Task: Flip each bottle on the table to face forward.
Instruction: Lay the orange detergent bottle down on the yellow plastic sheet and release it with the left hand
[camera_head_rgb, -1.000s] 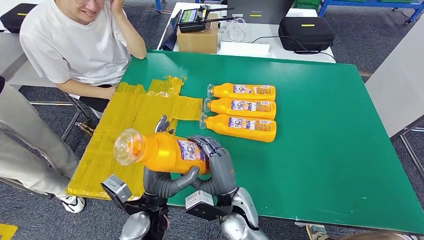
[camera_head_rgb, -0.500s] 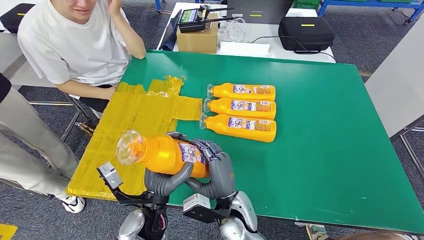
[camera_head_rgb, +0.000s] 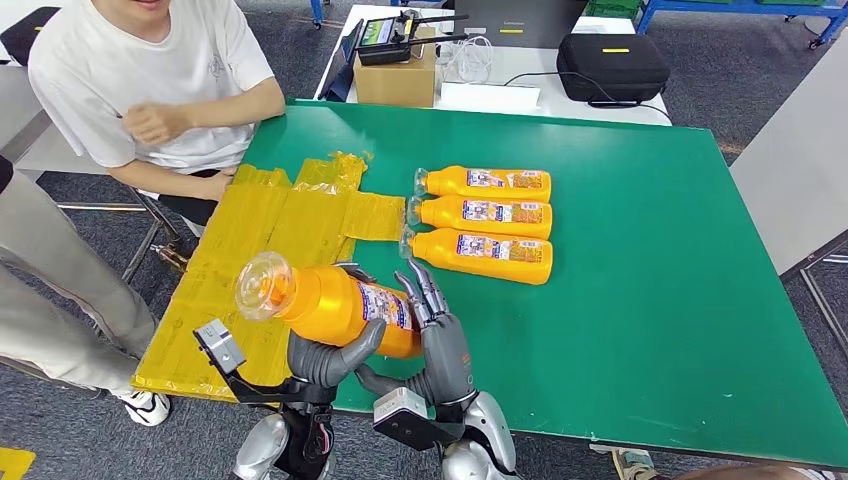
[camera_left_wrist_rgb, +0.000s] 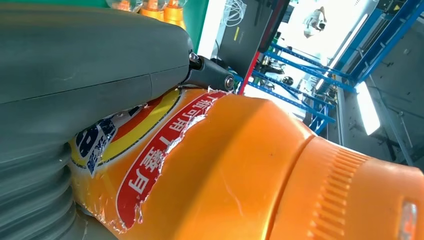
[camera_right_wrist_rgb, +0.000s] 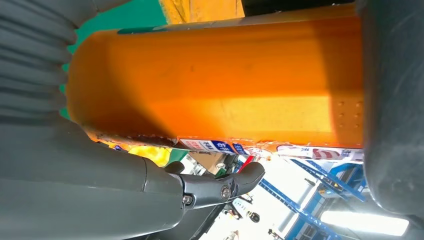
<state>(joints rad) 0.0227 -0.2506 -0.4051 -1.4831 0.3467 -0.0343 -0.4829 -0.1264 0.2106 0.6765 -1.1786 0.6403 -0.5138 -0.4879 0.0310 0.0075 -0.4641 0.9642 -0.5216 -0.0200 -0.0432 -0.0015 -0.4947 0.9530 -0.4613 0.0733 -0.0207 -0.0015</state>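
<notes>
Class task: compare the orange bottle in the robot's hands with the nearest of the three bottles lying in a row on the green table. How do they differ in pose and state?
The held bottle is off the table, tilted, cap end raised; the nearest row bottle lies flat on the green table.
The held bottle is gripped by the left hand, with the right hand at its base; nothing touches the row bottle.
Both are orange with printed labels and clear caps.

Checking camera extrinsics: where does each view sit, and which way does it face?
Head: high on the body, looking down at the green table; left hand and right hand enter below.
Left wrist: behind the left hand, facing the held orange plastic bottle.
Right wrist: behind the right hand, facing that bottle's side.
Shared: all three show the bottle.
</notes>
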